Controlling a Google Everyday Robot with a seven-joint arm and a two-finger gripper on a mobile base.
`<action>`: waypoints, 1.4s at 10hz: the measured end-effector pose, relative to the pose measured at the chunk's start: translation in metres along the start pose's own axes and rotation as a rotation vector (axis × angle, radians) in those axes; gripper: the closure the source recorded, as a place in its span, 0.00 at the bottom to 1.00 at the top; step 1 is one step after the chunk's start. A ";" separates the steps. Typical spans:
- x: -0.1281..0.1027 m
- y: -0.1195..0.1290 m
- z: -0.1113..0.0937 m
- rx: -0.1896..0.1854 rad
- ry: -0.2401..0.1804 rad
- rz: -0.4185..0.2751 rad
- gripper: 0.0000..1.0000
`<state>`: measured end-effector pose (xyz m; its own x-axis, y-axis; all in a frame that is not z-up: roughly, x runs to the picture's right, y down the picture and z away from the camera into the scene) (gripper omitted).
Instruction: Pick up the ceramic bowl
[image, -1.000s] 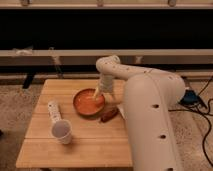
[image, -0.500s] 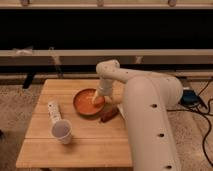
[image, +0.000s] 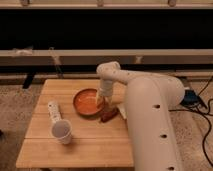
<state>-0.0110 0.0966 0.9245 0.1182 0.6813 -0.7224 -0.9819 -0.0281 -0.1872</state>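
We have the gripper (image: 102, 101) at the bowl (image: 85, 103) rim nearest the table's (image: 90, 146) right edge; we cannot tell its grip, and the lift remains

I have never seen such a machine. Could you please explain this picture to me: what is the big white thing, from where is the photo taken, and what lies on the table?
The big white shape is a robot arm. It ends in a gripper, a two-finger clamp for picking things up. There is one camera, looking down at the scene from above; where it is mounted is not known. On the wooden table are an orange ceramic bowl, a white cup near the front left, a white tube-shaped object just behind the cup, and a small brown object beside the bowl. The gripper is low at the bowl's right rim. Whether it holds the bowl cannot be seen.
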 end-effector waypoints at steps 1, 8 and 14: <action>0.002 -0.001 0.000 -0.009 0.000 0.004 0.68; -0.001 0.007 -0.044 -0.076 -0.103 0.010 1.00; -0.020 0.017 -0.116 -0.111 -0.223 -0.024 1.00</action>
<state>-0.0130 -0.0029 0.8585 0.0938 0.8269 -0.5545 -0.9555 -0.0818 -0.2835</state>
